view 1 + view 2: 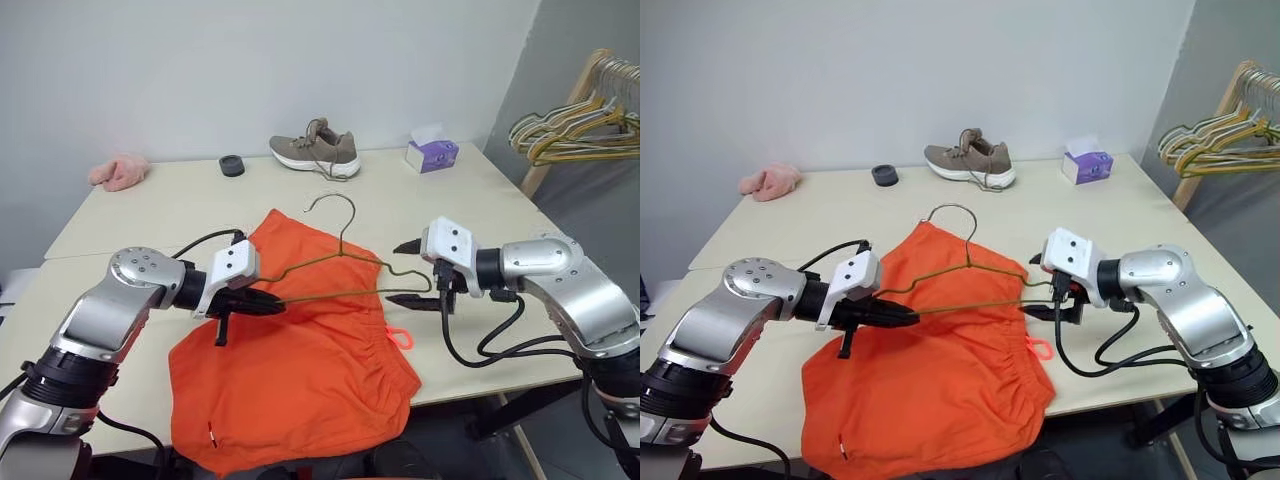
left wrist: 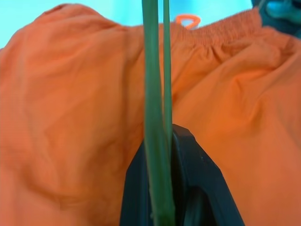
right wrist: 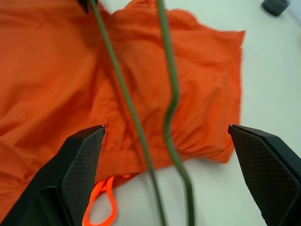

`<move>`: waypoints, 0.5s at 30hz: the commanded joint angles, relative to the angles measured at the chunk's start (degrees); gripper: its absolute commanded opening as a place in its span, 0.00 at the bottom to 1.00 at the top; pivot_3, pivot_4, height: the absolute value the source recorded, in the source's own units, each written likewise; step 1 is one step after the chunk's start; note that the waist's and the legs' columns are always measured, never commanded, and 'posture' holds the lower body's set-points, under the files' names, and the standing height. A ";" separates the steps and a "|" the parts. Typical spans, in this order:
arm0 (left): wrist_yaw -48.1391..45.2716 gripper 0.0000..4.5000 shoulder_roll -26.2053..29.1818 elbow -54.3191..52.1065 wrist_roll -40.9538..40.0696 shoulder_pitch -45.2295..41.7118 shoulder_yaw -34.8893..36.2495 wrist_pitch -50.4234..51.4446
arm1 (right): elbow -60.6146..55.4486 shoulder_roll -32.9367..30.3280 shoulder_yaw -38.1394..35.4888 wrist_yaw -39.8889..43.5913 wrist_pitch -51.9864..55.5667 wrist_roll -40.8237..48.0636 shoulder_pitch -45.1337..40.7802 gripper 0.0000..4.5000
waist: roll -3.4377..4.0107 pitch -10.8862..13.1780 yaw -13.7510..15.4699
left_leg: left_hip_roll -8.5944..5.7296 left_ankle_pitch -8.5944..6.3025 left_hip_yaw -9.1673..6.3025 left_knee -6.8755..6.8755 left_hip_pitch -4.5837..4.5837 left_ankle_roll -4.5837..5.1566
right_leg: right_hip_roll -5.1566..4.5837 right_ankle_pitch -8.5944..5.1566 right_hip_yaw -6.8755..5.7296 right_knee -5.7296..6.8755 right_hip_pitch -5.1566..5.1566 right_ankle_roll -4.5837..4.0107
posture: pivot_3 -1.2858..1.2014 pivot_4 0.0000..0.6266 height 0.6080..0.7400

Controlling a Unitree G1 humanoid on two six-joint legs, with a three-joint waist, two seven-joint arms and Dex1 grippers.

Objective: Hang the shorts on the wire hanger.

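Left gripper pinches wire hanger above shorts; right gripper gapes wide, seemingly straddling hanger's end.

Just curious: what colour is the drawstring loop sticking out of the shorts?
Neon pink-orange drawstring loop, clearest in the right wrist view.

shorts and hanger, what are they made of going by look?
Shorts: thin woven fabric, matte bright orange; it creases softly and gathers at an elastic waistband. Probably light synthetic, fibre not certain. Wire hanger: thin bent wire, smooth olive-green finish, likely coated metal; it holds its triangle while pinched at one end in the left gripper.
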 commanded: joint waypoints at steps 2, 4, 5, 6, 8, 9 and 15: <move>-0.21 0.00 0.30 -1.82 0.54 -1.37 -0.24 -0.69 | 1.46 -1.53 5.69 4.20 1.81 -1.96 -3.52 0.96 | 0.00 0.01 -0.03 | 0.00 0.00 0.02 0.00 -0.02 0.00 | 0.00 0.00 0.00 -0.01 -0.02 0.00 | 0.40 0.00 1.00; -0.19 0.00 0.24 -1.99 0.61 -1.40 -0.27 -0.54 | 2.03 -1.31 6.75 4.88 2.33 -1.97 -3.79 0.87 | 0.00 0.01 0.06 | -0.01 0.00 0.01 0.00 -0.06 0.00 | 0.00 -0.01 -0.01 -0.02 -0.03 0.01 | 0.40 0.00 1.00; -0.30 0.00 0.33 -2.28 0.59 -1.24 -0.33 -0.46 | 2.45 -1.13 7.39 5.02 2.33 -2.39 -3.88 0.79 | 0.00 0.01 0.09 | -0.01 0.00 0.01 0.00 -0.09 0.00 | 0.00 0.00 -0.01 -0.02 -0.06 0.01 | 0.40 0.00 1.00; -0.29 0.00 0.39 -2.63 0.61 -1.04 -0.40 -0.36 | 2.92 -0.93 7.97 5.04 2.63 -2.76 -4.03 0.71 | 0.00 0.01 0.11 | 0.00 0.00 0.00 0.00 -0.14 0.00 | 0.00 -0.01 -0.02 -0.01 -0.09 0.01 | 0.41 0.00 1.00; -0.24 0.00 0.49 -3.09 0.74 -0.64 -0.48 -0.40 | 3.52 -0.84 8.91 5.46 2.97 -3.15 -4.33 0.54 | 0.00 0.01 0.16 | -0.01 0.00 -0.01 0.00 -0.19 0.00 | 0.00 0.00 -0.03 -0.01 -0.13 0.00 | 0.41 0.00 1.00; -0.18 0.00 0.48 -3.21 0.74 -0.55 -0.44 -0.35 | 3.66 -0.75 9.10 5.57 3.38 -3.10 -4.47 0.46 | 0.00 0.01 0.18 | -0.01 0.00 -0.01 0.00 -0.23 0.00 | 0.00 0.00 -0.03 -0.01 -0.15 0.00 | 0.41 0.00 1.00; 0.73 0.00 -0.66 -3.48 -0.52 -0.07 0.40 1.19 | 3.09 0.34 9.04 5.79 7.44 -1.53 -4.66 0.01 | 0.00 0.01 0.20 | 0.01 0.00 -0.05 0.07 -0.57 0.00 | 0.02 0.14 -0.07 0.08 -0.46 -0.22 | 0.41 0.00 1.00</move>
